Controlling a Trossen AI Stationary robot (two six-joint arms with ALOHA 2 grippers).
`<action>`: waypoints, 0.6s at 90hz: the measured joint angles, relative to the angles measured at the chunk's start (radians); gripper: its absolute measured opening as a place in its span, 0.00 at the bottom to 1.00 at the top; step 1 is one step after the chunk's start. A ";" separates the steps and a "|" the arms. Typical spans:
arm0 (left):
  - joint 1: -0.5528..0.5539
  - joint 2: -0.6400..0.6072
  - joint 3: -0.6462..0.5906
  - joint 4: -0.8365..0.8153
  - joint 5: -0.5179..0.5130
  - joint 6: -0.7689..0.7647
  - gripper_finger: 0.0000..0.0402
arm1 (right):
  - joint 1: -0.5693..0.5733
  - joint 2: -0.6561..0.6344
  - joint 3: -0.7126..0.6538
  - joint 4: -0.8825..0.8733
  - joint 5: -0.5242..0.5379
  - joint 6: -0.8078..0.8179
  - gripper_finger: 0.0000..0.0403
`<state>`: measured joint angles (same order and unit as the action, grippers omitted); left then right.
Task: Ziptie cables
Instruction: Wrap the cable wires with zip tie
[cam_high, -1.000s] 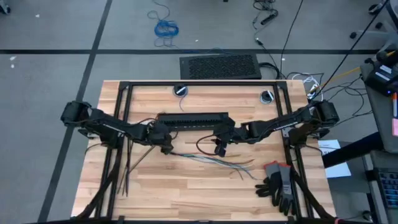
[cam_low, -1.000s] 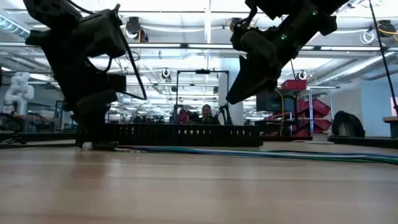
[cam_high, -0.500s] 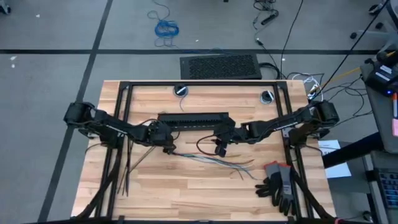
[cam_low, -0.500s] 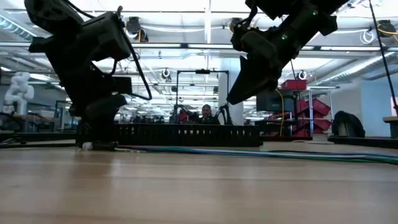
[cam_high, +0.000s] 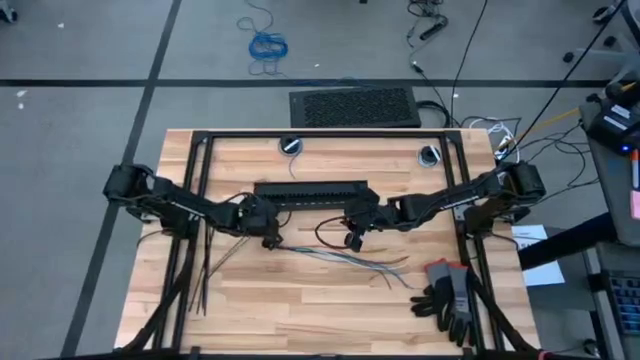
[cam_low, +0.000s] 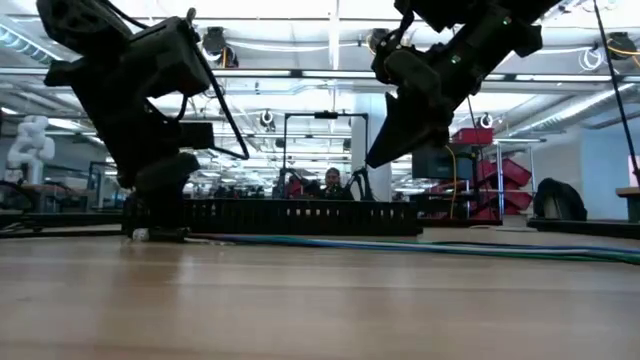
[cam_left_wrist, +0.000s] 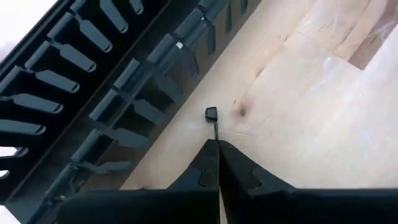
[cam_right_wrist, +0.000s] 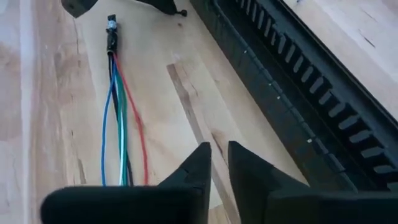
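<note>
The cables lie on the wooden table, their dark joined end toward the left and the blue, green and red wires running right, where they splay. My left gripper stands at that dark end, shut on a thin dark ziptie. Over the middle of the cables, my right gripper hangs raised, open by a narrow gap with nothing in it. More zipties lie near the table's left edge. My left gripper pinches the ziptie's strip between its two fingertips, just behind the square head. The head sticks out beyond the fingertips, which slant down toward the table. Whether the head touches the wood, I cannot tell.
A long black slotted bar lies across the table just behind both grippers. A pair of grey and black gloves lies at the near right. A black frame runs round the table top.
My left arm has tipped its wrist over a little, while its fingertips have stayed by the cables' dark end.
</note>
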<state>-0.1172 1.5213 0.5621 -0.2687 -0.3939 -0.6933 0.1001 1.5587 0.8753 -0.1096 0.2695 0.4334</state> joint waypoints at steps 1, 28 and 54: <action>-0.001 -0.002 0.000 0.000 0.000 0.000 0.00 | 0.000 -0.001 0.000 0.000 0.000 0.000 0.07; -0.034 -0.093 -0.002 -0.005 0.015 -0.001 0.00 | 0.010 -0.059 0.000 -0.006 0.020 -0.006 0.03; -0.074 -0.195 -0.001 0.034 0.002 -0.005 0.00 | 0.044 -0.113 0.000 -0.069 0.094 -0.007 0.03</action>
<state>-0.1912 1.3262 0.5616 -0.2344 -0.3918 -0.6982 0.1444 1.4462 0.8753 -0.1786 0.3640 0.4262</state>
